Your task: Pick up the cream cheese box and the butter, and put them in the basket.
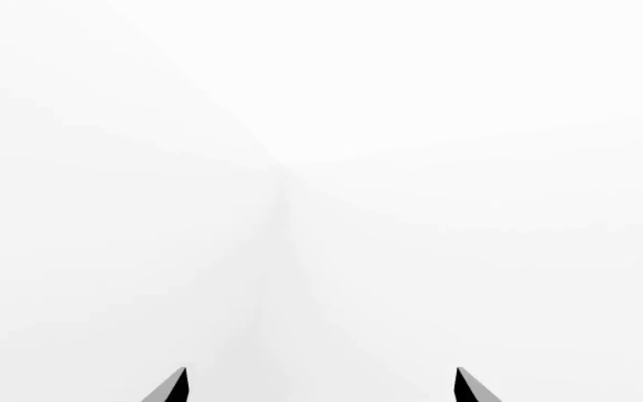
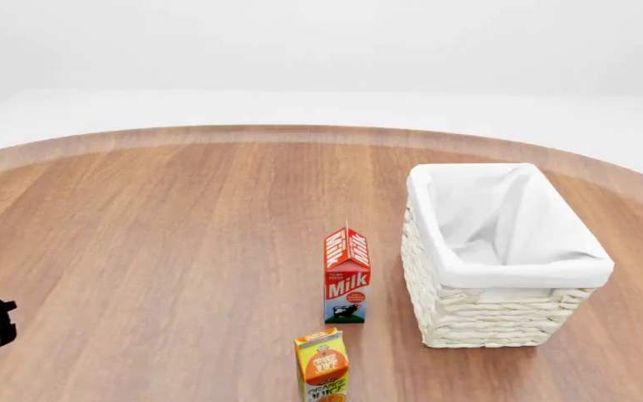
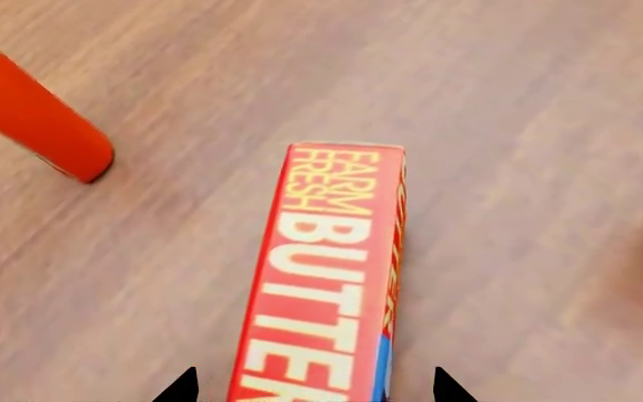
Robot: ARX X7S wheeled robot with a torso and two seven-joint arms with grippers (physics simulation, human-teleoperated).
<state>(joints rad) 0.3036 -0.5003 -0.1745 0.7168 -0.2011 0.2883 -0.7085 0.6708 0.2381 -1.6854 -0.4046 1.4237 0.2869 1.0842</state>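
Butter (image 3: 333,276) filled the lower middle of the right wrist view, long axis running away from me between my right gripper (image 3: 312,389) tips, which stood spread wide to either side of it, not touching, nothing held. I judged that alignment was for closing across its narrow sides. Red-orange thing at upper left: couldn't identify it. Left gripper (image 1: 321,387) tips stood wide apart against blank white, empty. Head view, left to right: orange juice carton (image 2: 323,366) bottom centre, milk carton (image 2: 347,276) above it, basket (image 2: 489,314) at right, upright, nothing visible inside. Cream cheese box wasn't visible anywhere.
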